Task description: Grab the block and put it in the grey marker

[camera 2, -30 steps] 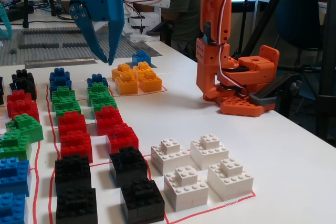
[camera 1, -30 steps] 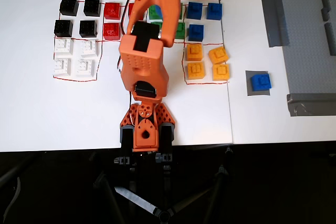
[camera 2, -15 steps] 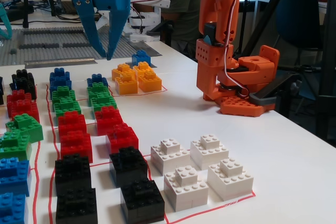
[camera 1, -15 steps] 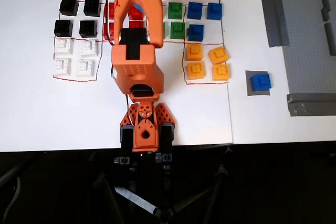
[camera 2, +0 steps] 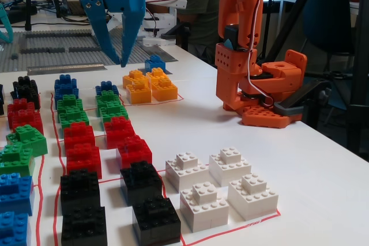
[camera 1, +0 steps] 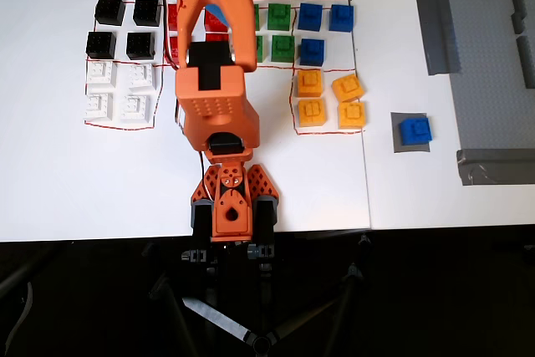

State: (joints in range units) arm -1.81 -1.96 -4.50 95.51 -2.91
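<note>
Jaws of the blue gripper (camera 2: pixel 123 56) are shut in the fixed view, tips pointing down, empty, raised clear above the table; the overhead view hides them behind the orange arm (camera 1: pixel 213 56).

Landmark: the grey marker (camera 1: pixel 410 132). The block (camera 1: pixel 415 130), blue with a raised stud, sits on the marker in the overhead view, slightly skewed against its edges, with grey tape showing along its left and lower sides. In the fixed view the block (camera 2: pixel 154 62) lies on the far side of the table, beyond the yellow-orange blocks (camera 2: pixel 149 86).

Left of the marker in the overhead view, just beside it, 4 yellow-orange blocks (camera 1: pixel 331 99) lie in a red-outlined cell. Further left and up are 3 blue blocks (camera 1: pixel 324 28) and green blocks (camera 1: pixel 279 31). Well to the left of the marker stand black blocks (camera 1: pixel 125 26) and 4 white blocks (camera 1: pixel 119 91). Right of the marker, long grey tape strips (camera 1: pixel 435 31) lie on the white table (camera 1: pixel 100 198)
</note>
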